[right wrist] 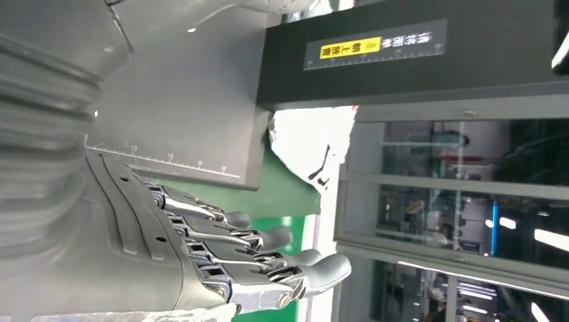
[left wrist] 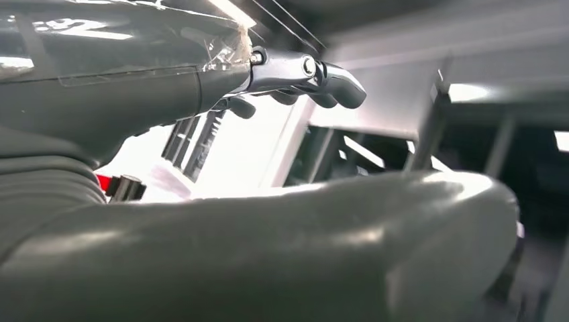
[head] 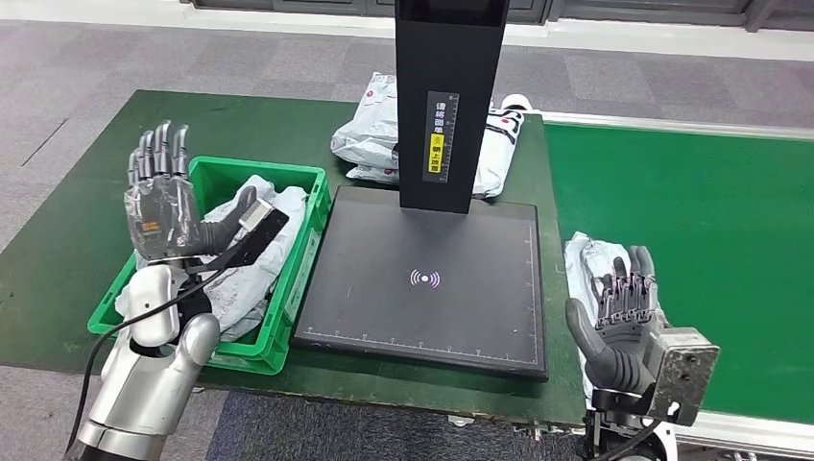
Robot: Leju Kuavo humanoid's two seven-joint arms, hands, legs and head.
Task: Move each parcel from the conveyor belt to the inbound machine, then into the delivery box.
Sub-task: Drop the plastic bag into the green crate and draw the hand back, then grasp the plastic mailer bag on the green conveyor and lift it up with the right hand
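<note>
The left hand (head: 158,197) is held up with its fingers straight, and nothing is held in it. Just beside it and a little below sits the green box (head: 312,206), which looks to be the delivery box. White parcels (head: 254,279) are already lying in the box, so some of the work can be judged as done.

The right hand (head: 619,312) is also loose, with its fingers apart and nothing gripped. A white parcel (head: 587,261) lies right under and around this hand, at the edge of the green belt (head: 691,230). It cannot be told whether the fingers are touching the parcel yet. This parcel looks like the next one to be picked up.

Between the two hands the black machine (head: 427,279) is seen, with a flat plate and a tall black post (head: 449,106). Nothing is lying on the plate now. So the parcel by the right hand still has to be put on the plate first, and then dropped into the box by the left hand.

Far from both hands, behind the post, another white parcel (head: 370,139) lies on the green tabletop (head: 67,250). It also seems to be left to do.
</note>
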